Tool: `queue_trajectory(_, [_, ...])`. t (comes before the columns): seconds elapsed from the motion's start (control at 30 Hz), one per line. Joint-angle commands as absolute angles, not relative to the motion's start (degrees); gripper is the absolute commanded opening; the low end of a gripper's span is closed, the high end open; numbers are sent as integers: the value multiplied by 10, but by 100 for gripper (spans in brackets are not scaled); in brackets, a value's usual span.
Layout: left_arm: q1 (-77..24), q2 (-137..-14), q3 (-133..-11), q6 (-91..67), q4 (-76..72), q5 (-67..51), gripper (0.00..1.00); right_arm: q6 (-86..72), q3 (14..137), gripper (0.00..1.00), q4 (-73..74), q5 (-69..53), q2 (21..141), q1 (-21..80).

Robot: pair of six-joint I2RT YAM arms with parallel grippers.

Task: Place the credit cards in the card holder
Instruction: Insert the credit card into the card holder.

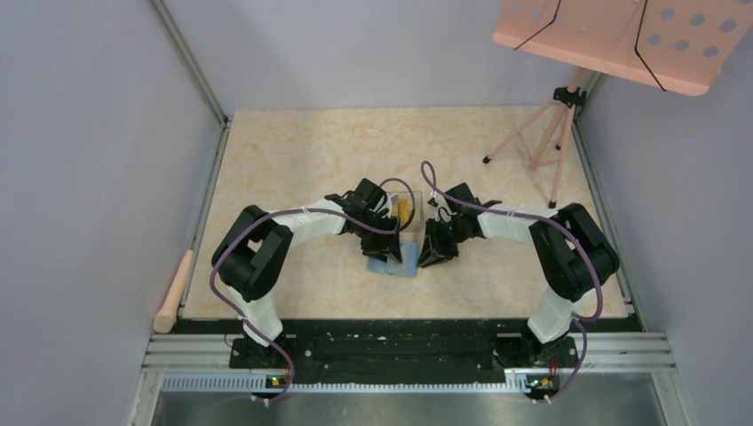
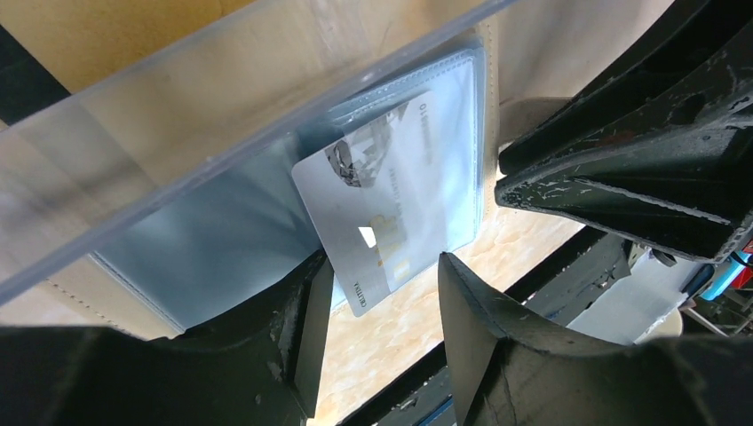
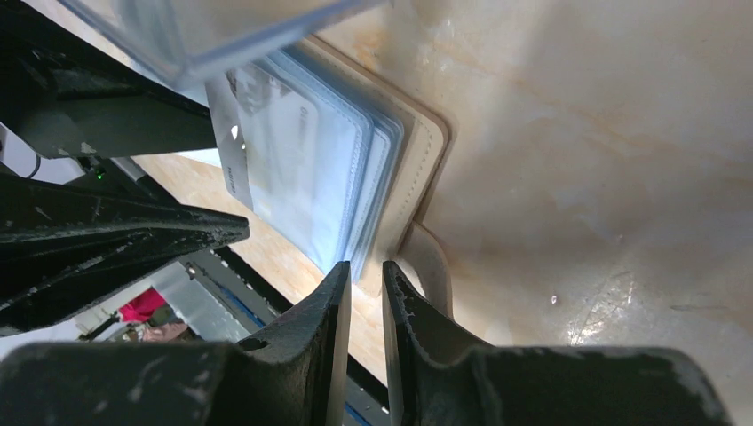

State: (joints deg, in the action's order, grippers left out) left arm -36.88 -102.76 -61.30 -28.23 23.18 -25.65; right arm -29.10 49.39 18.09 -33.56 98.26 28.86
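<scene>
left fingers [image 2: 313, 297] apart around credit card [image 2: 391, 204]; right fingers [image 3: 336, 297] tight on card holder [image 3: 428, 146]

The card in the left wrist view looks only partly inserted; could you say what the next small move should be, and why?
Probably the left gripper should ease the card deeper into its pocket: one end juts past the edge of the card holder, between the open fingers, while the right gripper pinches it steady.
</scene>
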Motion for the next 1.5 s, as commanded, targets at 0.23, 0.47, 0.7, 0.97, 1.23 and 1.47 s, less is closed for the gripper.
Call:
queue_trajectory(0.23, [-375,-1058,-628,-311,171,-333,51,-274,518,20,177,-329,977,293])
queue_trajectory(0.47, [-376,-1064,-627,-320,141,-374,51,-272,520,20,179,-330,981,293])
queue_trajectory(0.7, [-376,-1010,-614,-298,192,-289,58,-266,529,23,196,-324,960,293])
queue_trajectory(0.97, [-351,-901,-544,-312,189,-240,68,-255,547,24,207,-335,948,296])
queue_trajectory(1.23, [-261,-835,-423,-356,109,-290,71,-252,549,8,195,-340,957,306])
queue_trajectory(1.47, [-236,-888,-409,-350,84,-319,71,-256,545,0,192,-315,989,309])
